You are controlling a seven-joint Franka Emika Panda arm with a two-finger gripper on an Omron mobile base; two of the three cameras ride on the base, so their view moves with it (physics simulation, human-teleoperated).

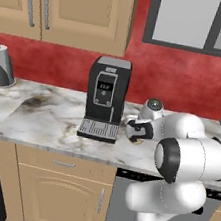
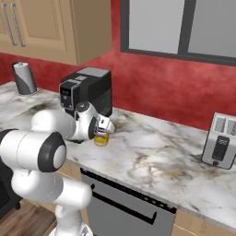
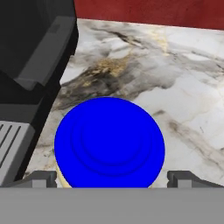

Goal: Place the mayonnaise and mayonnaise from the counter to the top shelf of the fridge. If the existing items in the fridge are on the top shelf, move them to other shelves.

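Hand [image 2: 102,130]: hanging low over the worktop [image 2: 156,156], directly above a mayonnaise jar [image 2: 101,138]. From the hand camera, my two fingertips [image 3: 40,178] are showing at roughly 8 and 4 o'clock of the jar's blue lid [image 3: 109,142], spread wider than the lid, one on each side; I cannot tell whether they are touching the jar's sides.

Mayonnaise jar: standing upright on the marbled worktop, its yellowish body showing under my hand in the right base view. From the hand camera, the blue lid is facing me nearly square on.

Coffee machine [image 1: 105,99]: black, standing on the worktop just beside the jar. In the left base view its drip grille [image 1: 98,129] is sitting at about 9 o'clock of my hand [image 1: 138,132]. From the hand camera its dark body [image 3: 35,48] is rising at 10 o'clock of the lid.

Toaster [image 2: 222,146]: silver with a dark lever, standing well apart at 3 o'clock of the jar in the right base view.

Paper towel holder: grey and dark, standing at the far end of the worktop, beyond the coffee machine.

Wall cabinets [image 1: 68,7]: tan wood with metal handles, hanging above the worktop against a red wall [image 1: 178,78].
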